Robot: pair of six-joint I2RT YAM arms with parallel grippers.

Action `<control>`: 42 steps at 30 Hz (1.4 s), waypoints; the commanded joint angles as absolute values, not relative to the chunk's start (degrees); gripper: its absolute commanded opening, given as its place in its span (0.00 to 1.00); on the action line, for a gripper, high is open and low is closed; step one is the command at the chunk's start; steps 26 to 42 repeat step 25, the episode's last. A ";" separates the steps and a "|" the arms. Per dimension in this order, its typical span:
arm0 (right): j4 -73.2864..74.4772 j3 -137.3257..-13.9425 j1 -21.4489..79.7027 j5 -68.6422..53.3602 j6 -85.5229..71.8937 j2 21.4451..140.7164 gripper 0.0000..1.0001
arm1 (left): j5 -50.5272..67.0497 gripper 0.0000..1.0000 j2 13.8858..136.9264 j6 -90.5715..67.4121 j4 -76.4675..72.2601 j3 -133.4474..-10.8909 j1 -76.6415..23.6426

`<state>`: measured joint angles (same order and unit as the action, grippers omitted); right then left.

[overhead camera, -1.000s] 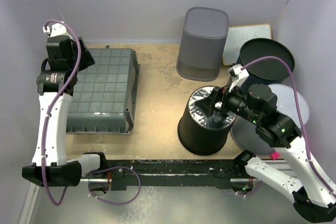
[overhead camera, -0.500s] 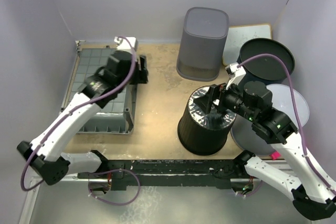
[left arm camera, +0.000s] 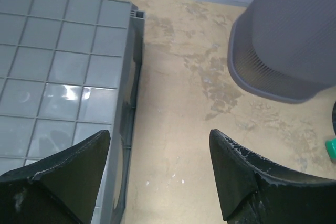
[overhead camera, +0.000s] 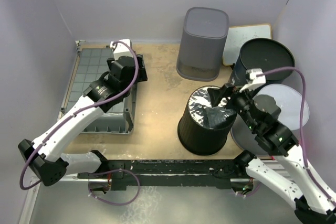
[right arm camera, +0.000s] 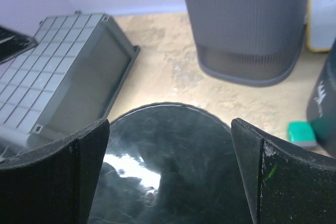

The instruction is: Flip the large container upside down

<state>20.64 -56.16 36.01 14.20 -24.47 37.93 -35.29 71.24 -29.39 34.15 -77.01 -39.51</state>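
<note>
On the bench's (overhead camera: 157,87) left: grey gridded plastic crate (overhead camera: 84,69), base up.
Left pincer (left arm camera: 160,135): newly over crate's right edge, wide open, empty.
Right pincer (right arm camera: 170,124): raised off black round bin (overhead camera: 202,129), open, empty.
Meaning: flip looks done.

You held the right gripper (right arm camera: 169,129) spread wide over a glossy black container (right arm camera: 163,166), a grey gridded crate (right arm camera: 50,72) left and a ribbed grey bin (right arm camera: 244,19) beyond.

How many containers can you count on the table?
5: grey crate at left; ribbed grey bin at back; black bin centre; dark bin back right; pale round bin right, partly hidden.
</note>
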 commanded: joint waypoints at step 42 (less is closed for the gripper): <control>-2.91 -47.28 36.12 22.08 -8.21 32.43 1.00 | -46.07 0.68 65.45 -27.49 28.39 -71.76 -39.43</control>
